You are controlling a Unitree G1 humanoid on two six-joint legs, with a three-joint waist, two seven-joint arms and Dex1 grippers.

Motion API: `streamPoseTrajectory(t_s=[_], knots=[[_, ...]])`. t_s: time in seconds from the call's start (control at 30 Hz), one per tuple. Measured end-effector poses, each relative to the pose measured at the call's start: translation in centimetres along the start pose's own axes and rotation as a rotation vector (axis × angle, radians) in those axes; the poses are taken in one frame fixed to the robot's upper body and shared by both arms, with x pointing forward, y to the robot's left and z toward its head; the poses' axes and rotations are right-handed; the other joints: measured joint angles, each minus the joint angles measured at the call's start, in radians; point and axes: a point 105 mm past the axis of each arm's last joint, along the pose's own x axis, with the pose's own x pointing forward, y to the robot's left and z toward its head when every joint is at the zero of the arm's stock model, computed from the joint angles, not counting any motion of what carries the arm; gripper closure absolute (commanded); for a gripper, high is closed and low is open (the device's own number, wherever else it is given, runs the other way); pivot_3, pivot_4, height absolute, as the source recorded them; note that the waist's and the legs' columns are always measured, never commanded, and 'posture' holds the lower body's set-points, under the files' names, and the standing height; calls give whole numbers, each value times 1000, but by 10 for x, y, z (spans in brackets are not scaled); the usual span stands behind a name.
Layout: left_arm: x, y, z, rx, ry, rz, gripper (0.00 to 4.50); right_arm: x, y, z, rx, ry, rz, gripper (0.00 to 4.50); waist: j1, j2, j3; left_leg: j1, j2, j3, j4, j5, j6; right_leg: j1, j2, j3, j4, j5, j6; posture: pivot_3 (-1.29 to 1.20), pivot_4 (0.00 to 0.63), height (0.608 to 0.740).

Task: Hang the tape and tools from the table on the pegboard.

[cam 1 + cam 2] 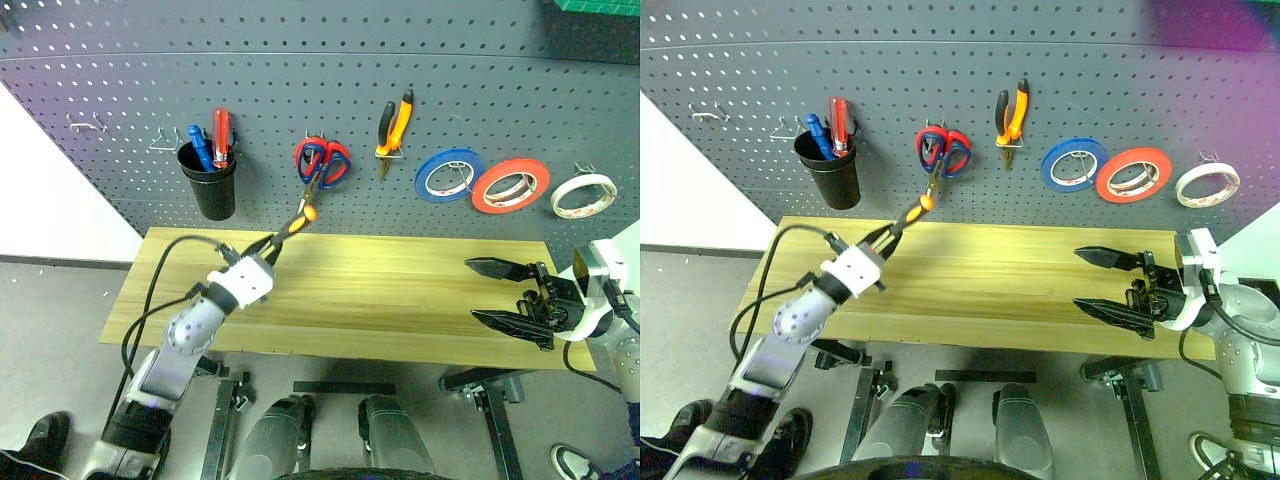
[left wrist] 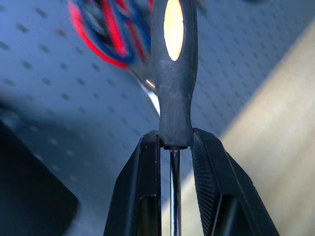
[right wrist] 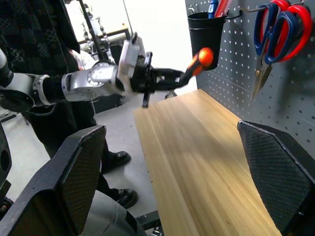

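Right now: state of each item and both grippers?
screwdriver: held in the left gripper, off the table
pliers: hung on pegboard
two scissors: hung together
blue roll, red-orange roll, cream tape: hung
black cup: hung, holds tools
right gripper: open, empty

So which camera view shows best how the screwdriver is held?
The left wrist view: the left end effector is shut on the screwdriver where handle meets shaft. Both eye views show it small; the right wrist view shows it from the side.
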Motion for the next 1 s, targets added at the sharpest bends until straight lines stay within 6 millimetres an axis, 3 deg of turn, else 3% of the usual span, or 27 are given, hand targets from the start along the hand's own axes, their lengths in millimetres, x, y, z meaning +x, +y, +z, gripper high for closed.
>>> streamPoseTrajectory(t_s=[0.1, 0.2, 0.33, 0.6, 0.7, 1.0], knots=[[18, 33, 37, 36, -117, 84, 3960, 1, -2, 2, -7, -3, 2, 0, -2, 0, 0, 0, 0, 0, 1, 0, 0, 1, 0, 0, 0, 1, 1, -150, 126, 740], [26, 47, 55, 34, -165, 118, 3960, 1, -3, 2, -7, -4, 1, 0, -9, 0, -1, 0, 0, 1, 0, 0, 1, 2, 0, 0, 0, 1, 1, -147, 122, 740], [32, 55, 60, 7, -165, 134, 3960, 1, -4, 0, -2, -3, 1, 0, -8, 1, -1, 0, 0, 1, 1, 1, 0, 2, 1, 0, 2, 1, 1, -144, 118, 740], [38, 93, 89, 22, -244, 214, 3960, 2, -9, 2, -14, -4, 2, 0, -7, 1, -1, 0, 0, 1, 2, 1, 0, 2, 1, 0, 2, 1, 2, -134, 108, 740], [37, 103, 94, -46, -277, 231, 3960, 2, -11, 1, -19, 0, -1, 0, -7, 1, -2, 0, 0, 1, 2, 1, 1, 2, 1, 0, 2, 1, 2, -131, 104, 740], [19, 124, 86, -264, -351, 308, 3960, 2, -15, 2, -18, 4, 4, 0, -7, 1, -4, 1, 0, 1, 3, 2, 1, 2, 1, 0, 3, 2, 2, -115, 106, 740]])
